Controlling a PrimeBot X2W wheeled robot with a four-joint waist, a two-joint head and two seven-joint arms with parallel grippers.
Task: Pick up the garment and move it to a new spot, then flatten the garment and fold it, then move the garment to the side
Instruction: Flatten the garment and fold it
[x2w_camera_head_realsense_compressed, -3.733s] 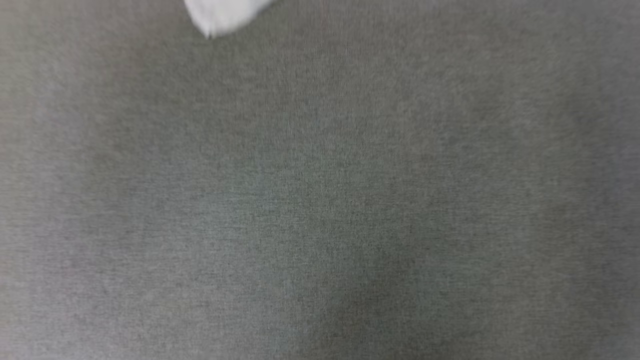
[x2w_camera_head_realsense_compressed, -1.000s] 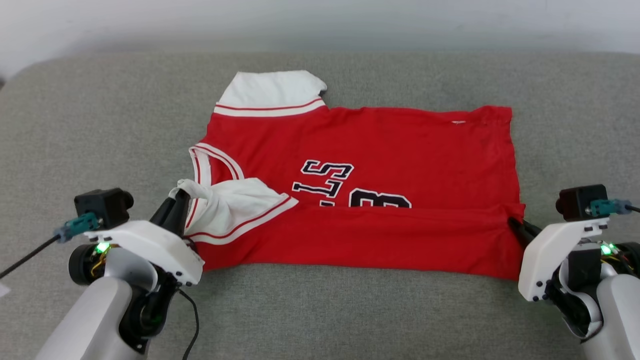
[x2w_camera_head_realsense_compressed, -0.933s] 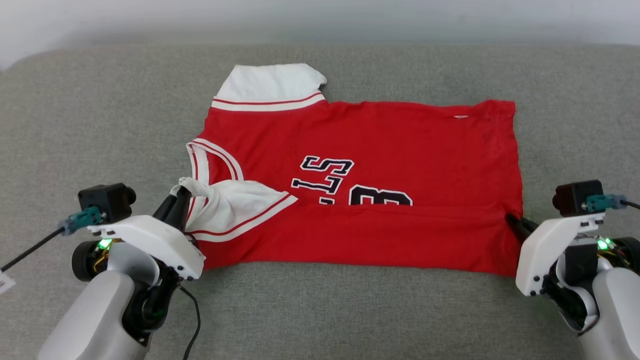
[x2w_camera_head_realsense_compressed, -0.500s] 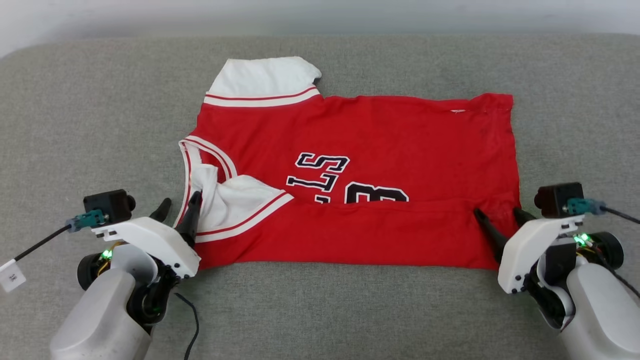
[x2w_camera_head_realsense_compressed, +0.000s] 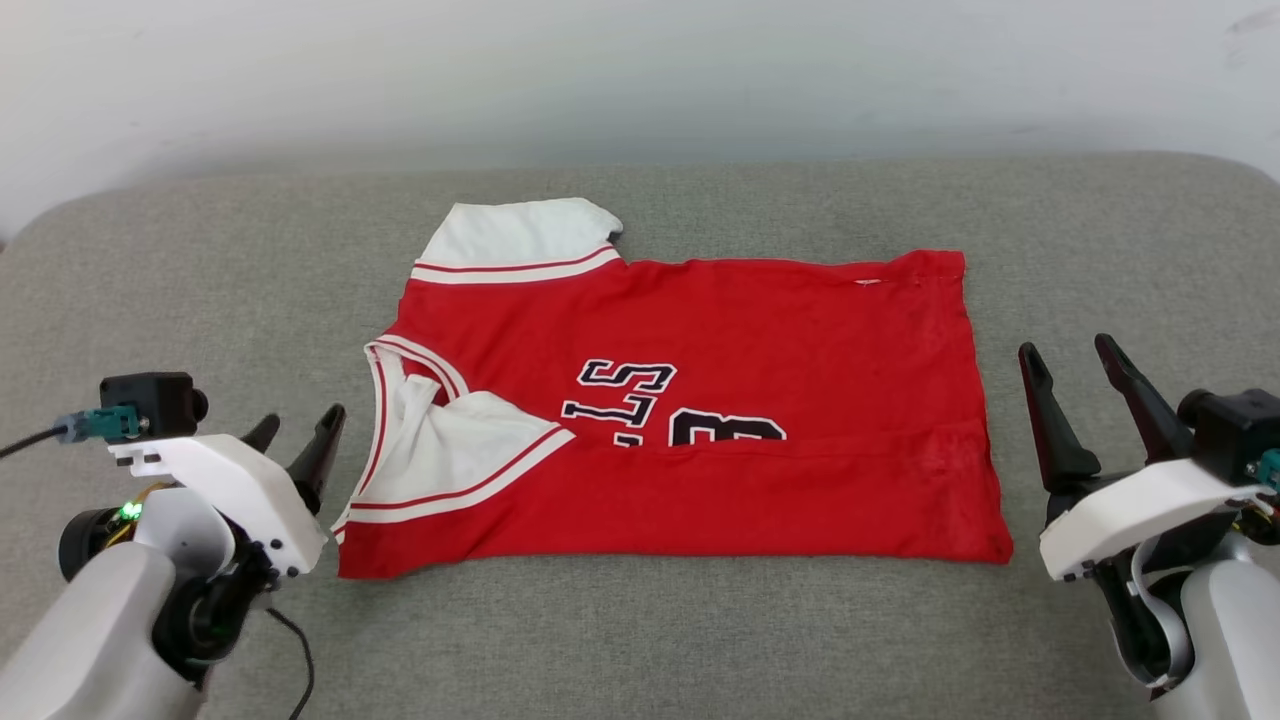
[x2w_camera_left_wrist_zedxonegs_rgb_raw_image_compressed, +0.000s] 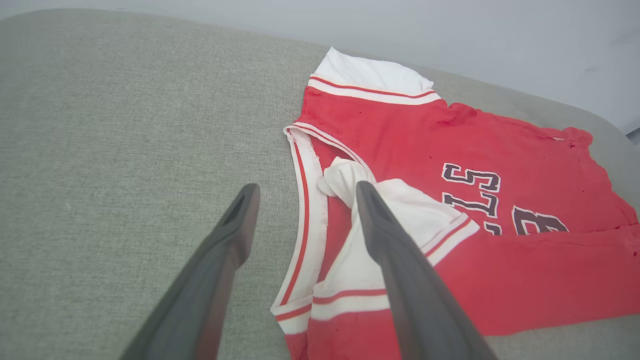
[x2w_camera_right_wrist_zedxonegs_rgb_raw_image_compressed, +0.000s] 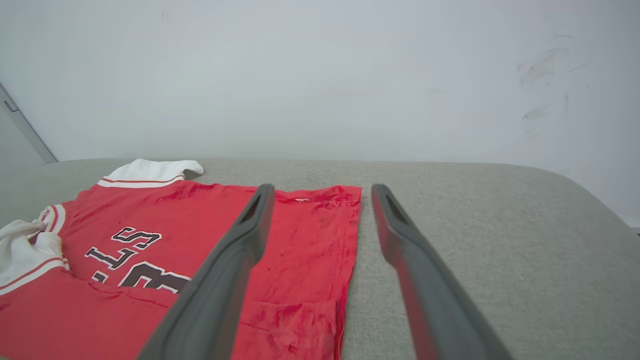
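Left hand and right hand are hovering wide, empty, flanking the garment, probably needing matched corner grips next.

The folded-over near flap of the jersey is covering part of its black number and lettering.

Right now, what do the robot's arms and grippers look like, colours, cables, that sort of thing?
The left gripper and right gripper match: two long, dark, tapering fingers on a white angular bracket. A boxy black camera with a teal plug sits on each wrist. The forearms are rounded and pale grey. A green light glows at the left wrist, where a dark cable trails.
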